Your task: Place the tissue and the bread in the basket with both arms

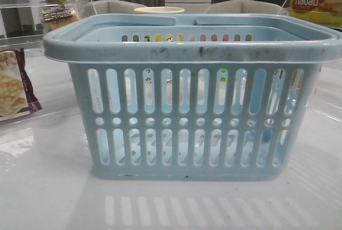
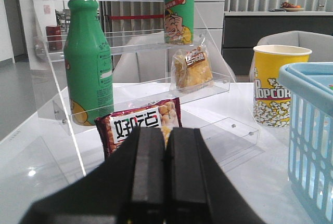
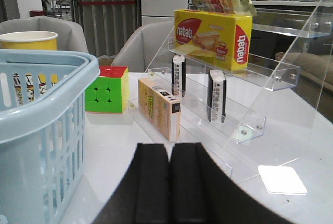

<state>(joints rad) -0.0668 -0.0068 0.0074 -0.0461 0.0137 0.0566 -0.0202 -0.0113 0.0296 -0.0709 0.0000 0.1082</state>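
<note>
The light blue basket (image 1: 192, 54) fills the middle of the front view and looks empty. It also shows in the left wrist view (image 2: 312, 130) and the right wrist view (image 3: 36, 78). The bread (image 2: 192, 68) leans on the middle step of a clear acrylic shelf, also visible in the front view (image 1: 59, 16). Two small black-and-white tissue packs (image 3: 216, 95) (image 3: 178, 75) stand on edge on another acrylic shelf. My left gripper (image 2: 166, 133) is shut and empty, low over the table, short of the cracker packet. My right gripper (image 3: 169, 148) is shut and empty beside the basket. Neither gripper shows in the front view.
A maroon-edged cracker packet (image 2: 140, 122) and green bottles (image 2: 88, 63) sit on the left shelf. A popcorn cup (image 2: 278, 83) stands by the basket. On the right are a nabati box (image 3: 213, 37), an orange carton (image 3: 158, 107) and a colour cube (image 3: 106, 89).
</note>
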